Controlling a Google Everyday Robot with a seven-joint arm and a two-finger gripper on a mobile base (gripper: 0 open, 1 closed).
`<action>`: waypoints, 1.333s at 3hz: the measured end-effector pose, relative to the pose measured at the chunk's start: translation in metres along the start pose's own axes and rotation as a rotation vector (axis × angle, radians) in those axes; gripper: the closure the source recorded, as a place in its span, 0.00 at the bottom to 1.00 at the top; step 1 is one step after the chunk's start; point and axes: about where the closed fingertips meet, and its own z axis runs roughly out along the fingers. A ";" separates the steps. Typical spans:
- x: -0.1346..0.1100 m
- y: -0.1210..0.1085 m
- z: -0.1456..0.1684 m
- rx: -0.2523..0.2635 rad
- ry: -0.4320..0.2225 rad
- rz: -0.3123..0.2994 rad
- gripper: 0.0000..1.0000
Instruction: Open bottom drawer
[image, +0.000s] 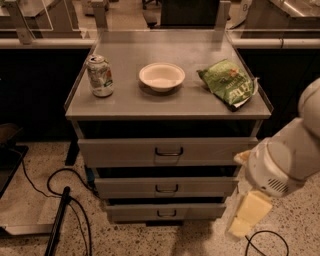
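Bottom drawer (165, 211): lowest, narrowest front of the cabinet, closed, small loop handle free.
My end effector (248, 214) hung low by the cabinet's right side, near that drawer but apart from it; it was spread wide. On the surface (200, 102): can (100, 76), bowl (161, 76), green bag (227, 83).

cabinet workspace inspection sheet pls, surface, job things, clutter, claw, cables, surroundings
surface: grey cabinet top, flat, holding three items
job's things: bottom drawer not pulled out, nothing touching it
clutter: soda can upright, white bowl, green chip bag, all on top
claw: claw low beside the cabinet's right side, apart from the drawer
cables: black cable looped on floor at left; second cable lower right
surroundings: speckled floor
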 end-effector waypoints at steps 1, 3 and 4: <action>0.012 0.003 0.048 -0.030 -0.005 0.027 0.00; 0.022 0.000 0.089 -0.045 -0.002 0.053 0.00; 0.022 -0.008 0.113 -0.023 -0.023 0.056 0.00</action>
